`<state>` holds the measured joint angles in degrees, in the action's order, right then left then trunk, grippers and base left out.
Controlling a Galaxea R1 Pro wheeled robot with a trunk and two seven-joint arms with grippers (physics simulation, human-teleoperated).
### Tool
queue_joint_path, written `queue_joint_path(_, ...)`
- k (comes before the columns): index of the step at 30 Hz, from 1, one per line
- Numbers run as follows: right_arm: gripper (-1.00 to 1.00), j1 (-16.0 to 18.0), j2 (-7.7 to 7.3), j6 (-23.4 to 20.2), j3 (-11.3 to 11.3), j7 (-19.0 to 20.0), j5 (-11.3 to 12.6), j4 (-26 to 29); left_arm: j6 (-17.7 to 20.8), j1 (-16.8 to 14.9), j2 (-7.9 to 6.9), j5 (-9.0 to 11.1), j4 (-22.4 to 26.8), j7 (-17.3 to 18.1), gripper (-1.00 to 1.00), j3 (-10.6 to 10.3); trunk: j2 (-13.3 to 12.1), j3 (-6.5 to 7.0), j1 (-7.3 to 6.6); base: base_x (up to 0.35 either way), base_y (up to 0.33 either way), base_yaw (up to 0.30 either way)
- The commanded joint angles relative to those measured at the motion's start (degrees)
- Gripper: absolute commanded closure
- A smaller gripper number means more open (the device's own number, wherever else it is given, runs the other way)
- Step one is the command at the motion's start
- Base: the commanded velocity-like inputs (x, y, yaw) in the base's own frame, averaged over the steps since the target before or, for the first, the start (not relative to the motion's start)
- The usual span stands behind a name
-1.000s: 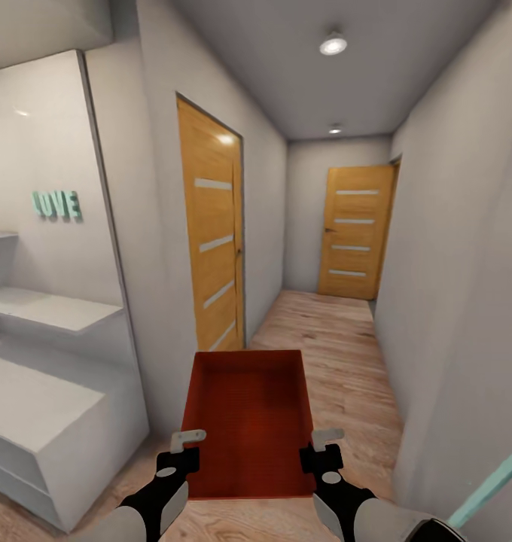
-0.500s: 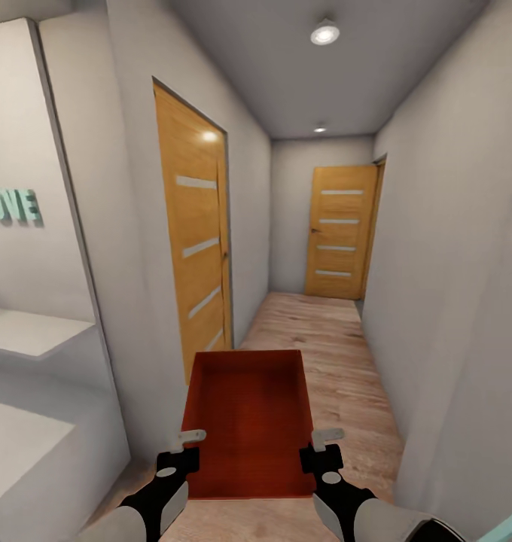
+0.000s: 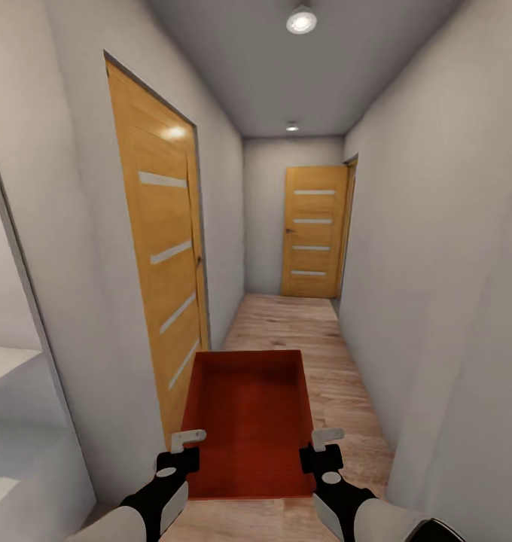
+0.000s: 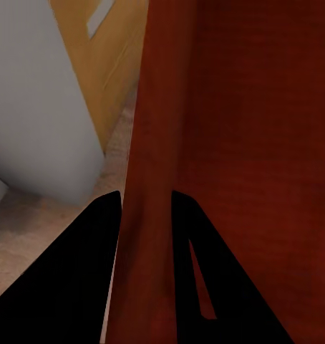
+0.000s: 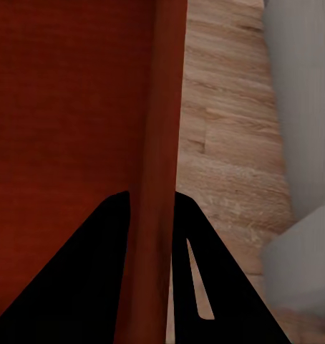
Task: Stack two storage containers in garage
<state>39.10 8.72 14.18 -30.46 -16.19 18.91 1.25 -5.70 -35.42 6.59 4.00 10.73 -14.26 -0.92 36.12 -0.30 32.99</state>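
One orange-red storage container (image 3: 247, 418) hangs in front of me in the head view, open side up, empty, carried between both arms above a light wood plank floor. My left gripper (image 3: 182, 452) is shut on its left wall (image 4: 154, 179), which runs between the two dark fingers (image 4: 76, 265) in the left wrist view. My right gripper (image 3: 321, 450) is shut on its right wall (image 5: 159, 172), likewise pinched between the black fingers (image 5: 98, 272). I am in a narrow hallway; the garage and the concrete floor are out of view.
Pale grey walls close in on both sides. A closed wooden door (image 3: 160, 256) with white slats is near on the left, and an open one (image 3: 312, 232) stands at the hallway's far end. A white shelf unit (image 3: 15, 421) edges the lower left. Ceiling lights (image 3: 301, 20) overhead.
The view has shifted: the white shelves and "LOVE" letters slid out to the left, the left door looms nearer. The container and both grippers keep the same place in the picture.
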Motion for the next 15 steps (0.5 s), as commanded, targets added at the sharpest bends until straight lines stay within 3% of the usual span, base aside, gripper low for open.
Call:
queue_joint_path(1, 1.0, 0.0, 0.07, -0.1, 4.7, 2.4, -0.3, 0.3, -0.3, 0.0, 0.0, -0.3, 0.1, -2.5, 1.0, 1.2, 0.0, -0.03, 0.05, 0.317, 0.153, -0.245)
queue_joint_path(15, 1.0, 0.0, 0.07, -0.1, 4.7, 2.4, -0.3, 0.3, -0.3, 0.0, 0.0, -0.3, 0.1, -2.5, 1.0, 1.2, 0.0, -0.03, 0.05, 0.317, 0.154, -0.245)
